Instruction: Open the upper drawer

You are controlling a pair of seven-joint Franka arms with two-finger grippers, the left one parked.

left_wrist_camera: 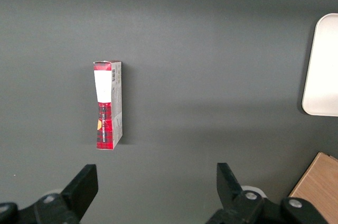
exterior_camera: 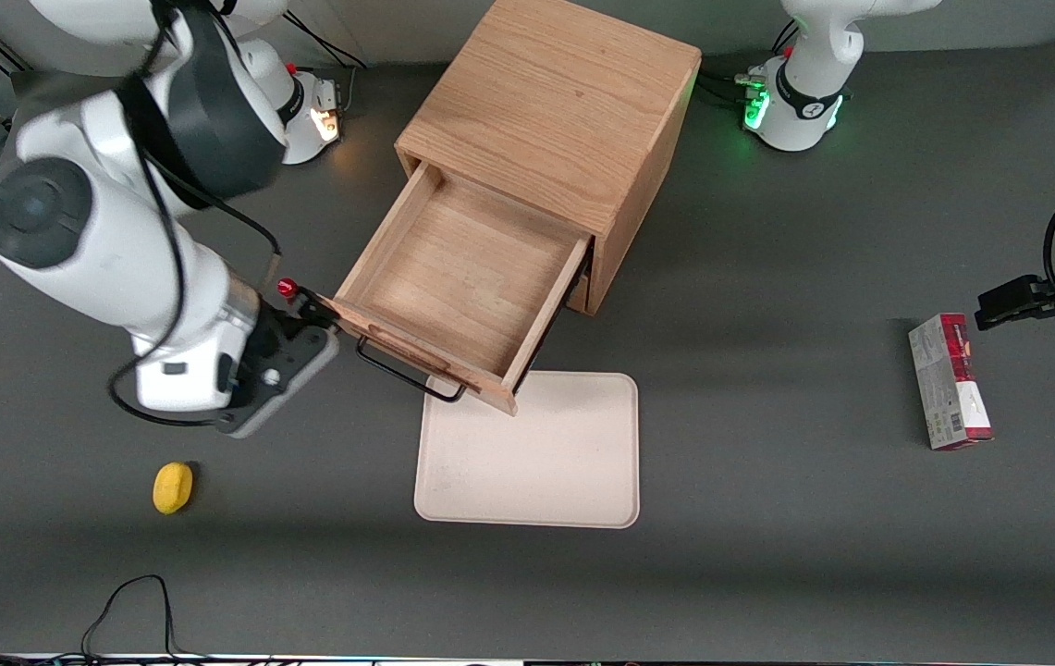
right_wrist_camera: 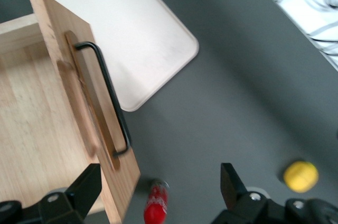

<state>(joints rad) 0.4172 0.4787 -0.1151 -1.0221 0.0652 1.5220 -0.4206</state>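
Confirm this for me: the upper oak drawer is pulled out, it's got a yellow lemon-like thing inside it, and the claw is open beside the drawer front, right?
Not quite. The light oak upper drawer is pulled out, but its box is empty; the front view shows the small yellow rounded object lying on the grey table, nearer the camera. The claw is open beside the drawer front.

Light oak upper drawer pulled well out, apparently empty.

The pulled-out upper drawer hides the lower drawer and covers one corner of the cream tray. In the front view the working arm's hand is in view beside the drawer front. The small yellow object looks like a toy lemon.
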